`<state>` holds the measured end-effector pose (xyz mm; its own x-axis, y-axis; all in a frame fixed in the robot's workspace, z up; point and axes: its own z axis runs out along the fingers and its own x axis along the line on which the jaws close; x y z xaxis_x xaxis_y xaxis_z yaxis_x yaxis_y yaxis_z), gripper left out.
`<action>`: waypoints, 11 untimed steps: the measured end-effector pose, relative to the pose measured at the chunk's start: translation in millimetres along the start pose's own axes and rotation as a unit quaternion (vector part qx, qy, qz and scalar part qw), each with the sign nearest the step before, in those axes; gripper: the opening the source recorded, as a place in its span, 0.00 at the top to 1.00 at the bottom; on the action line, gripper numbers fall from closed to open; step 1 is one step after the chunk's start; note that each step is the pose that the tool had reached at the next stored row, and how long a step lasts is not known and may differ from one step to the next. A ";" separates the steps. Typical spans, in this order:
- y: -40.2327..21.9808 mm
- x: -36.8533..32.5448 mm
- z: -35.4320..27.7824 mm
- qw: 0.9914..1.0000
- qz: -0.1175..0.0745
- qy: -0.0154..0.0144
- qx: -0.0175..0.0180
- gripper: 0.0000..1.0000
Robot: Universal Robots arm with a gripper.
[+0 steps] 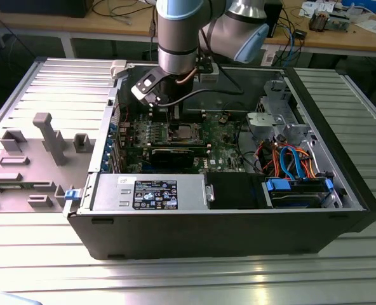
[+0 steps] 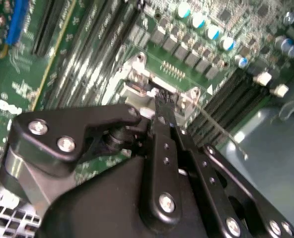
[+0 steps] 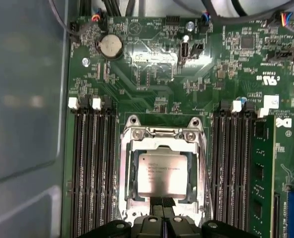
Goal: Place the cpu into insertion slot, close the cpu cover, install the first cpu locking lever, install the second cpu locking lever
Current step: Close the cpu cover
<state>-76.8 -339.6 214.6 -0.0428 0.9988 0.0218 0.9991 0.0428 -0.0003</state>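
Where the arm (image 1: 175,38) reaches down into the open computer case (image 1: 226,232), the claw (image 3: 162,203) hangs over the green motherboard (image 3: 152,94) with its two fingers drawn together, tip against tip, and nothing to be seen between them. Just in front of those tips the cpu (image 3: 161,173) lies flat in the insertion slot (image 3: 132,187). The cpu cover (image 3: 162,134) is down around it, the chip showing through its central window, and the claw's tips sit at the cover's near edge (touching it or just above, I cannot tell). Long black memory slots (image 3: 90,168) run along either side of the claw. In the second wrist view a thin wire lever (image 2: 221,133) slants away from the socket's corner beside the claw (image 2: 163,101); whether it is latched cannot be told. Beyond the cover, farthest from the claw, sits a round coin battery (image 3: 110,45).
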 end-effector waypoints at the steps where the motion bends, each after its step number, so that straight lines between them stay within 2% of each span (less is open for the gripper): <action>1: 0.0 0.0 1.5 1.000 0.000 0.000 0.000 0.89; 7: -0.1 -0.2 9.0 1.000 0.000 0.000 0.000 0.89; 9: -0.3 -0.1 8.7 1.000 0.000 0.000 0.000 0.89; 11: -0.4 -0.1 5.5 1.000 0.000 0.000 0.000 0.89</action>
<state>-77.2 -339.6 209.2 -0.0433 0.9988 0.0221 0.9991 0.0433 -0.0008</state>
